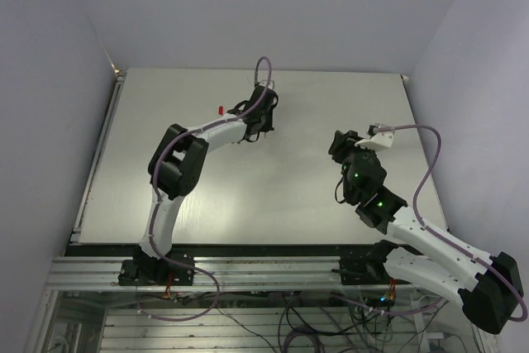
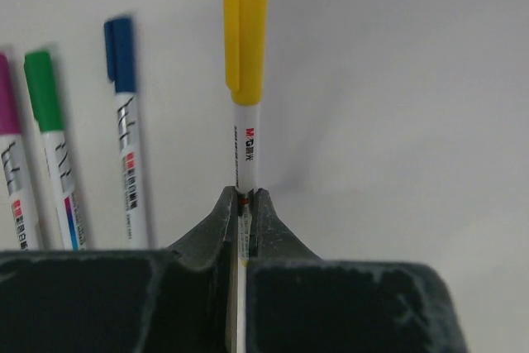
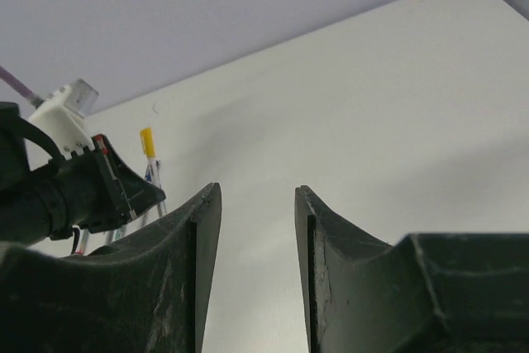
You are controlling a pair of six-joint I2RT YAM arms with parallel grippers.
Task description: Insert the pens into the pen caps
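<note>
Left tool (image 2: 245, 204): pinched tight on the white body of the yellow pen (image 2: 246, 146), with one finger on each side.
Yellow pen: it sticks straight out past the fingers. I cannot tell if it touches the surface (image 1: 289, 196).
Yellow cap (image 2: 246, 35): it is on the far end of the yellow pen.
Blue pen (image 2: 131, 146): it lies just left of the yellow pen and has a blue cap on its far end.
Green pen (image 2: 56, 155): it is left of the blue pen, with a green cap on.
Purple pen (image 2: 12, 171): it is at the left edge of the left wrist view, cut off, with a purple cap on.
Red bit (image 1: 221, 110): a tiny red thing on the surface, near the left arm. It may be a cap, but it is too small to tell.
Right tool (image 3: 256, 196): its fingers are apart and nothing is between them. It is up over the right side of the surface, well apart from the pens.
</note>
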